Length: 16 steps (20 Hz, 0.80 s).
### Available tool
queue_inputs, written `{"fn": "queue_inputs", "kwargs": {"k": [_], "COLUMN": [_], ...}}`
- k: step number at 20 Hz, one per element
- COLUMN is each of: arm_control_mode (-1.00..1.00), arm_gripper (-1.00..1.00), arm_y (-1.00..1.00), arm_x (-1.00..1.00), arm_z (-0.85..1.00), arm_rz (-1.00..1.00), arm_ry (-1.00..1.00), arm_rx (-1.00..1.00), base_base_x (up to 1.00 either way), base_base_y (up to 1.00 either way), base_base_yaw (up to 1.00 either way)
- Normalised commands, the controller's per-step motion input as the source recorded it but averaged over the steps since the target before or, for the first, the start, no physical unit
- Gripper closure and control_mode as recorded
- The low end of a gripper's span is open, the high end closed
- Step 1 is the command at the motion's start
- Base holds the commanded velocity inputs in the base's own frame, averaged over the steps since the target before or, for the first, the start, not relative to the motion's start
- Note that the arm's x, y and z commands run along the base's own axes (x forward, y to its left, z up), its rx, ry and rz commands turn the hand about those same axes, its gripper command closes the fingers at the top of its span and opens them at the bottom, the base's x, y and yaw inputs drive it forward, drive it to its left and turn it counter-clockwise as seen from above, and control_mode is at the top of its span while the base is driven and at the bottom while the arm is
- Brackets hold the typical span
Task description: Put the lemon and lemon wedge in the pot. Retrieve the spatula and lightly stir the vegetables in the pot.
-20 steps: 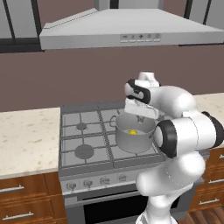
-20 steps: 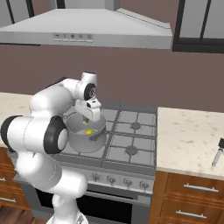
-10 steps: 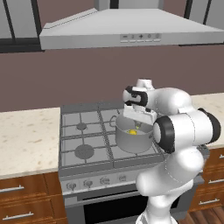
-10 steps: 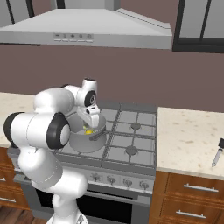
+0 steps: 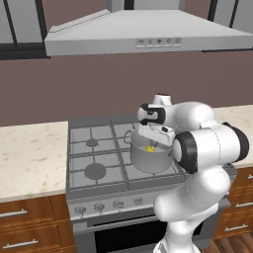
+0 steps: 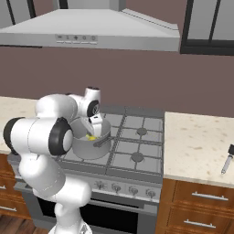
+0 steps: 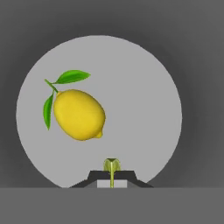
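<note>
The grey pot (image 5: 147, 162) stands on the stove's front right burner in the left base view, and on the front left burner (image 6: 87, 150) in the right base view. The yellow lemon (image 7: 78, 114) with green leaves lies on the pot's pale floor (image 7: 140, 100), left of centre in the hand view. My gripper (image 7: 112, 174) reaches down into the pot mouth (image 5: 152, 137), shut on a thin yellow-green lemon wedge (image 7: 112, 168) seen edge-on between the fingertips. The spatula (image 6: 227, 160) lies on the right counter, far from the hand.
A gas stove (image 5: 94, 148) with several burners and front knobs holds the pot. Pale stone counters (image 5: 29, 153) flank it on both sides. A range hood (image 5: 143, 34) hangs above. Wooden drawers (image 6: 201, 201) run below the counter.
The hand has come down from above the pot rim into the pot mouth, still holding the wedge. The lemon and the pot have stayed put.
</note>
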Motion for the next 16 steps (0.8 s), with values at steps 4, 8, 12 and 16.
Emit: {"fn": "queue_inputs", "kwargs": {"k": [4,8,12,16], "arm_control_mode": [-1.0,-1.0,-1.0,-1.0], "arm_gripper": [1.0,1.0,1.0,-1.0], "arm_y": [0.08,0.08,0.02,0.01], "arm_x": [0.08,0.07,0.08,0.09], "arm_z": [-0.12,-0.13,-0.09,-0.02], "arm_rz": [-0.02,-0.01,0.0,0.0], "arm_ry": [-0.01,-0.01,0.0,0.0], "arm_rx": [-0.01,-0.02,-0.01,-0.01], "base_base_x": [0.0,0.0,0.0,0.0], "base_base_y": [0.0,0.0,0.0,0.0], "base_base_yaw": [0.0,0.0,0.0,0.0]}}
